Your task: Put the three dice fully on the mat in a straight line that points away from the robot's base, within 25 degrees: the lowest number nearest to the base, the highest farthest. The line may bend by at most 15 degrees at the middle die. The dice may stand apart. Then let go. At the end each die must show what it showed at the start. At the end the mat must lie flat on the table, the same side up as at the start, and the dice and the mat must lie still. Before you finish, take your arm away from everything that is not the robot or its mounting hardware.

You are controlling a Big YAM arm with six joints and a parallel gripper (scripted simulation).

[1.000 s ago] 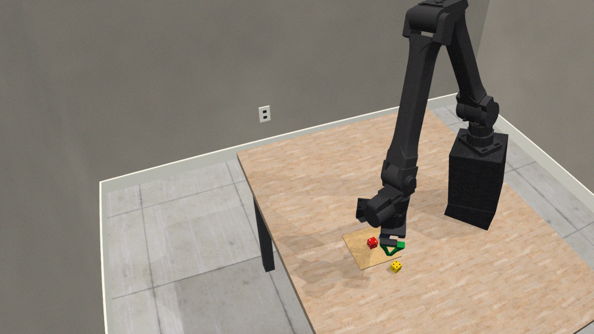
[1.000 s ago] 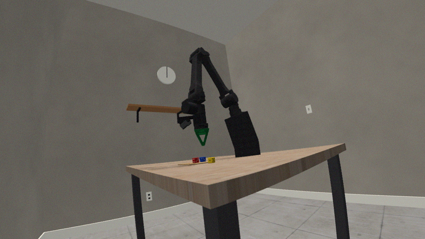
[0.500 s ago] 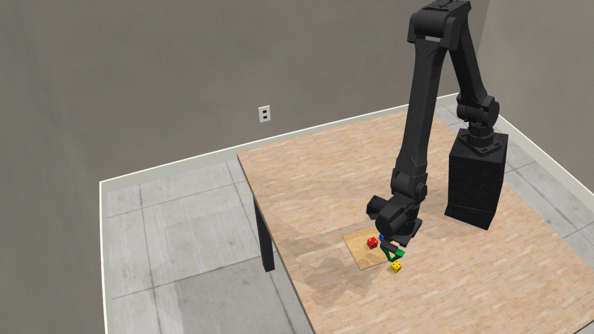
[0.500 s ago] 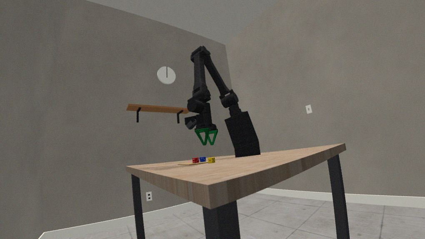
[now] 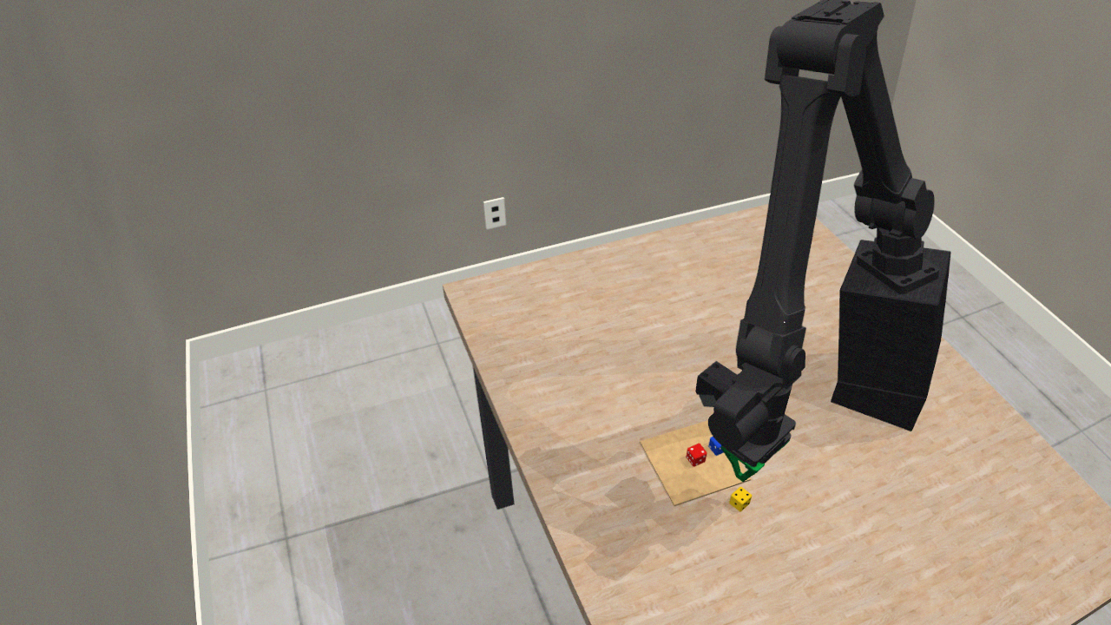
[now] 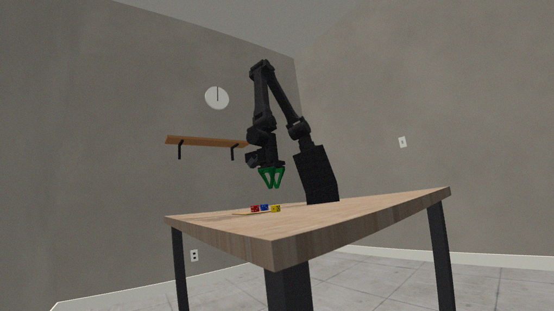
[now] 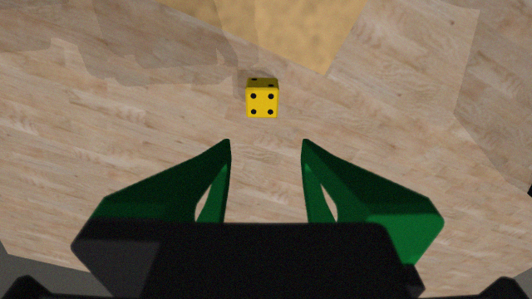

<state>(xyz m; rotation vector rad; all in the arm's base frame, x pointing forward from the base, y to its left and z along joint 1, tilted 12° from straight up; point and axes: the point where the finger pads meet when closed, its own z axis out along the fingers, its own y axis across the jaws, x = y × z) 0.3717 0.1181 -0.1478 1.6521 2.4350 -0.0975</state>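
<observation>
Tool (image 7: 266,143): green wedge-shaped fingers, partly parted, grasping nothing. Yellow die (image 7: 262,98) (cube, black pips) ahead on wood-grain surface (image 7: 125,124), beside tan mat (image 7: 291,29).

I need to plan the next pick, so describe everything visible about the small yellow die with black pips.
The small yellow die with black pips is a plain cube, glossy and hard-looking. It rests flat on the wooden table, off the tan mat and just beyond its near corner, touching nothing else. The wrist view shows four pips on its top face. The green-fingered gripper hangs above it, partly closed and empty.
</observation>
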